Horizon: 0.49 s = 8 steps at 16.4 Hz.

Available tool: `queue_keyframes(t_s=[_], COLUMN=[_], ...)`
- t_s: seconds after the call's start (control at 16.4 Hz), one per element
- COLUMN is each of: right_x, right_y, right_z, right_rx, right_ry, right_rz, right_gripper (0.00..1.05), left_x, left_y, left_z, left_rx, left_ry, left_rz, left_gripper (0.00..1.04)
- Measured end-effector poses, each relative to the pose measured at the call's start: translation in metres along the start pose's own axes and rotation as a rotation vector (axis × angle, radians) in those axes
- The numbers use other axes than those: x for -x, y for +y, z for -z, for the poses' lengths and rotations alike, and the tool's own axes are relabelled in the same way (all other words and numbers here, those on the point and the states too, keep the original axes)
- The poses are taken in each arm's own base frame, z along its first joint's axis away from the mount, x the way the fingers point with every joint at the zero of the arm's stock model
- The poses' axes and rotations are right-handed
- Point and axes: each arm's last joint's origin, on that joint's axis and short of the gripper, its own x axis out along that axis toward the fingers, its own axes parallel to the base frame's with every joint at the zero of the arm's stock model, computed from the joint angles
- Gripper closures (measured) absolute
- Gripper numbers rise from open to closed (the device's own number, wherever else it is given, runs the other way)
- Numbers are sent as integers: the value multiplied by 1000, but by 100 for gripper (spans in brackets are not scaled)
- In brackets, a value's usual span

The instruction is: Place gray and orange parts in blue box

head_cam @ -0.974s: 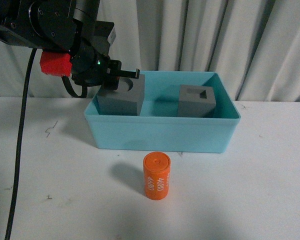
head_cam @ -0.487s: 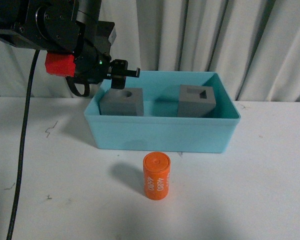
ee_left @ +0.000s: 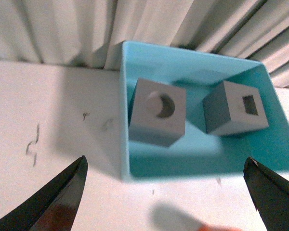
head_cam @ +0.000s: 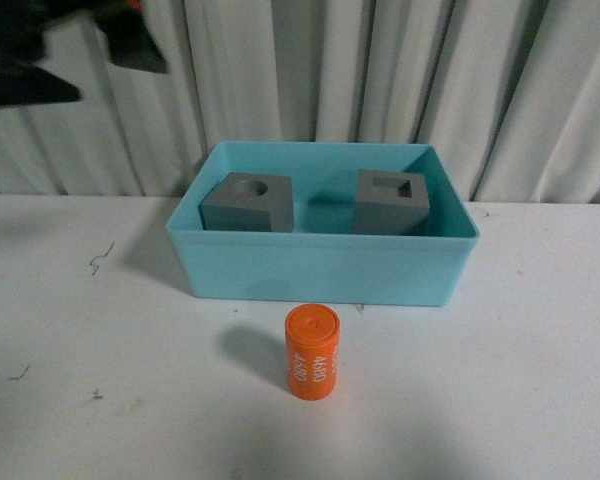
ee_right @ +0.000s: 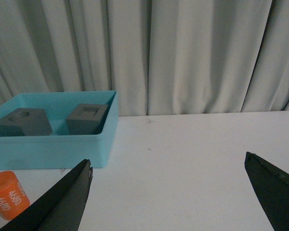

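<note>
Left pincer (ee_left: 166, 160) and right pincer (ee_right: 168, 160) gape empty; best grip the upright orange cylinder (head_cam: 312, 352) squarely, lifting clear over the blue box (head_cam: 320, 268) wall.

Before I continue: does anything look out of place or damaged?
Nothing looks damaged or spilled. Only the orange cylinder with white lettering stands outside the light blue plastic box, on the white table in front of it.

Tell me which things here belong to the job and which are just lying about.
Job: round-recess gray cube, rectangular-recess gray cube, both in the blue box; orange cylinder on the table in front of it.
Not job: curtain; scuff marks on the table.
</note>
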Motion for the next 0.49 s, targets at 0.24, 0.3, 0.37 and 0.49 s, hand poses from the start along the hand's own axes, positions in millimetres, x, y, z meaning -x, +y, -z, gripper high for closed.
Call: queue_keyframes(t_s=[0.24, 0.3, 0.37, 0.49], right_x=[0, 0, 0, 0], right_y=[0, 0, 0, 0], right_z=[0, 0, 0, 0], right_rx=[0, 0, 0, 0], right_ry=[0, 0, 0, 1], right_rz=[0, 0, 0, -2], right_gripper=[6, 6, 6, 6], left_x=[134, 154, 169, 172], left_y=[46, 54, 59, 60], left_z=[114, 145, 166, 178], left_rx=[197, 258, 332, 94], left_ry=[186, 219, 230, -150], left_rz=[-116, -159, -200, -201], left_gripper=[7, 7, 7, 20])
